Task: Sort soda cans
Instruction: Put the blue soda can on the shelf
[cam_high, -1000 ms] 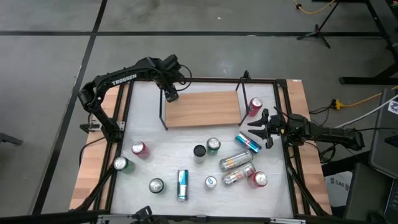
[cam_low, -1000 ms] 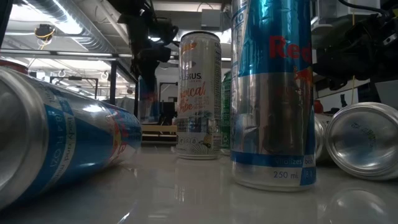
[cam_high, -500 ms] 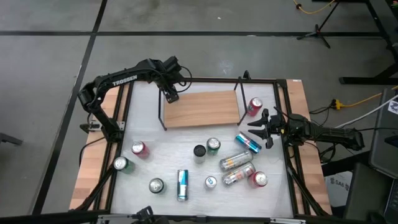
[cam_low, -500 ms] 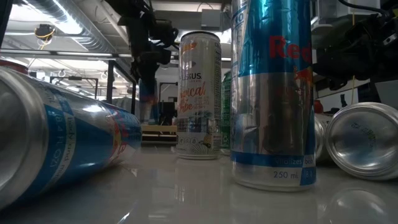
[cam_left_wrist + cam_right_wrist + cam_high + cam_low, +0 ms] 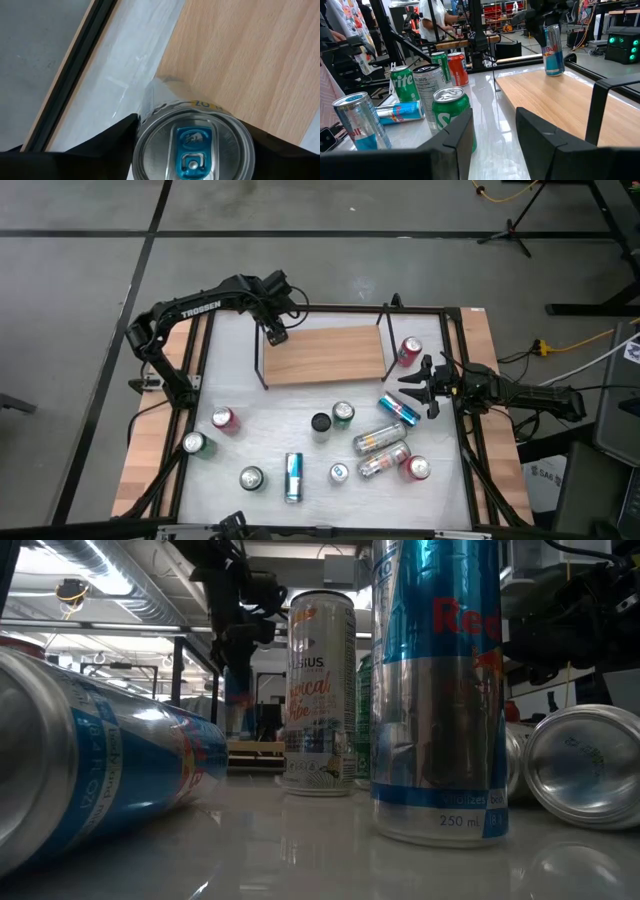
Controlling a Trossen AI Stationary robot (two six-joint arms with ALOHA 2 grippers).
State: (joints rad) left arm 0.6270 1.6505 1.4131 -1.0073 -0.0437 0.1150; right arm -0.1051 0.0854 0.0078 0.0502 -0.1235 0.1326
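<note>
My left gripper [image 5: 274, 332] is shut on a blue-and-silver soda can [image 5: 192, 145] at the far left corner of a wooden board [image 5: 325, 355]. The can also shows in the right wrist view [image 5: 552, 50], upright, its bottom at the board's surface. My right gripper [image 5: 412, 388] is open and empty at the table's right side, between a red can [image 5: 409, 350] standing by the board's right end and a blue can [image 5: 398, 409] lying on its side. Several more cans stand or lie on the white table's near half. My left gripper pinches the can's upper body just under its silver rim [image 5: 145, 112] between its two fingers [image 5: 107, 137], one on each side. The fingers come from above, pointing down. The can is upright, top up, with its bottom on or just over the board's corner.
Near half: red can [image 5: 224, 419], green cans [image 5: 193, 443] [image 5: 250, 478] [image 5: 343, 414], a black can [image 5: 320, 423], a lying blue can [image 5: 293, 477], two lying silver cans [image 5: 378, 440], a red can [image 5: 418, 468]. Black frame posts [image 5: 262, 365] stand at the board's ends. People show beyond the table.
My left gripper has stayed in place with the can, which stays upright in the hold.
</note>
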